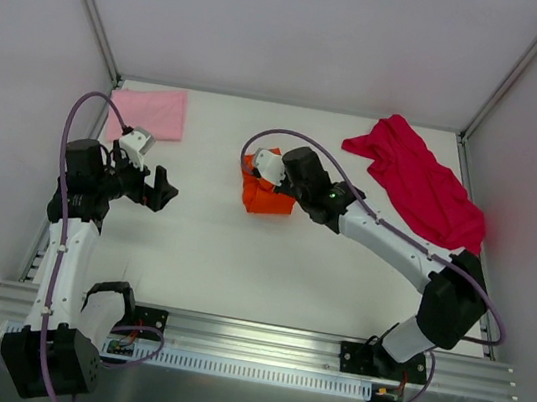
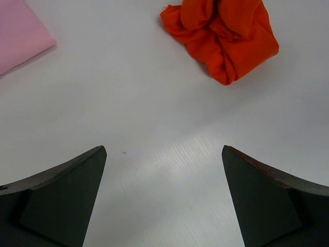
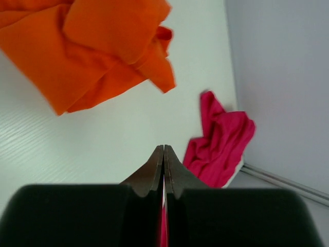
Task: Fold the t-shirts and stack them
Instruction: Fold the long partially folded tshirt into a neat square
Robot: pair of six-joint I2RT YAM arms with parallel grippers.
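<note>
Item 1, bright orange cloth t-shirt (image 1: 269, 199): bunched into a crumpled heap, unfolded, near the middle of the white table (image 1: 238, 267). It lies on the table surface alone and is not stacked on either other garment.

Item 2, light pink cloth t-shirt (image 1: 151, 110): folded into a flat rectangle and lying in the far left corner of the table, well apart from the orange heap.

Item 3, magenta cloth t-shirt (image 1: 422, 189): spread loosely and wrinkled, unfolded, along the far right side of the table close to the right wall.

Right gripper (image 3: 164, 150): its two dark fingers are pressed together with the tips meeting. In the overhead view it sits at the right part of the orange heap. In the right wrist view the orange cloth lies beyond the tips, not between them. A thin red line shows in the slit lower down between the fingers, and I cannot tell what it is.

Left gripper (image 2: 163, 149): released, with its black fingers (image 2: 61, 195) spread wide and bare table between them. It hangs above the table on the left, with the orange heap ahead of it and the pink shirt off to its far left.

Surroundings: pale enclosure walls (image 1: 303, 34) on three sides, a ribbed aluminium rail (image 1: 258, 341) carrying both arm bases at the near edge, and purple cables (image 1: 75, 132) looping along each arm.
</note>
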